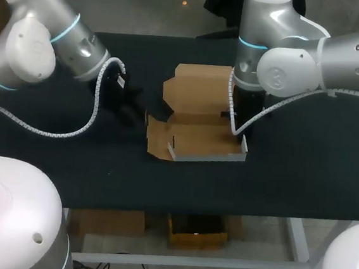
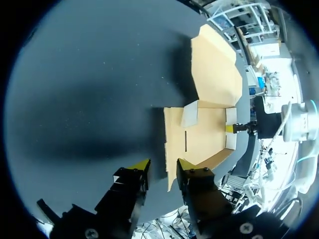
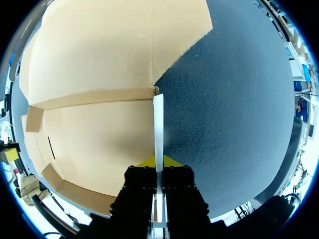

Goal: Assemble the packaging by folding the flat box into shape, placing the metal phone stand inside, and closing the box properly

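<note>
On the black table (image 3: 229, 119), right fingers (image 3: 146, 162) pinch the upright box flap (image 3: 158, 124).

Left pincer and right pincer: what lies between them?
The open cardboard box fills that stretch between left pincer and right pincer, clearest in the left wrist view.

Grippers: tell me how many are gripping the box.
1. The right gripper pinches the upright right wall of the box; the left gripper is open near its left flap.

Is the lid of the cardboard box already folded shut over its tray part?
No, the lid stands open behind the box, whose inside is uncovered.
</note>
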Controlling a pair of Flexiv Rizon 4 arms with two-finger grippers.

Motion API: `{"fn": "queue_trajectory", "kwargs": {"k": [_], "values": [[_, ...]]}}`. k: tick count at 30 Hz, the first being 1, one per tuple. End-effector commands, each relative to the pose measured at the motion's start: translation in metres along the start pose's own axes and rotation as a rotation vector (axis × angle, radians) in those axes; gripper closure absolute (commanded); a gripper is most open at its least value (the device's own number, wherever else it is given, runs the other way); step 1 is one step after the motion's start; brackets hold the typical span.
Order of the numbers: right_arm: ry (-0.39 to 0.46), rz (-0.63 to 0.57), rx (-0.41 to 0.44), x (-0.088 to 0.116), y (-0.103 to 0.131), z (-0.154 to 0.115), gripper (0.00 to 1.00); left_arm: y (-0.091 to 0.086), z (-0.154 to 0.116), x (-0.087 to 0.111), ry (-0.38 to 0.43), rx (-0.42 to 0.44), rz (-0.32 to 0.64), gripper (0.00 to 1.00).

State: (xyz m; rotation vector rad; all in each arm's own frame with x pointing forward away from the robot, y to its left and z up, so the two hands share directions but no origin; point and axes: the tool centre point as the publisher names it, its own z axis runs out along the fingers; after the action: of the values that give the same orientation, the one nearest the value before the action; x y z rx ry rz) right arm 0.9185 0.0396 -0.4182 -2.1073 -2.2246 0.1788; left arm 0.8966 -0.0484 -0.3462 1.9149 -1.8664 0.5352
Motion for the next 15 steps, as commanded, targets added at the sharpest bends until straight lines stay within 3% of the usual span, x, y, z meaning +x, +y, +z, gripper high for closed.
{"fn": "queue_trajectory", "kwargs": {"k": [1, 10, 15], "values": [[0.000, 0.000, 0.003, 0.000, 0.000, 0.000, 1.00, 0.005, 0.009, -0.010, 0.125, 0.039, 0.004, 0.72], [0.000, 0.000, 0.003, 0.000, 0.000, 0.000, 1.00, 0.002, 0.021, -0.023, 0.170, 0.049, -0.002, 0.78], [0.000, 0.000, 0.003, 0.000, 0.000, 0.000, 1.00, 0.006, 0.032, -0.018, 0.185, 0.045, 0.013, 0.77]]}}
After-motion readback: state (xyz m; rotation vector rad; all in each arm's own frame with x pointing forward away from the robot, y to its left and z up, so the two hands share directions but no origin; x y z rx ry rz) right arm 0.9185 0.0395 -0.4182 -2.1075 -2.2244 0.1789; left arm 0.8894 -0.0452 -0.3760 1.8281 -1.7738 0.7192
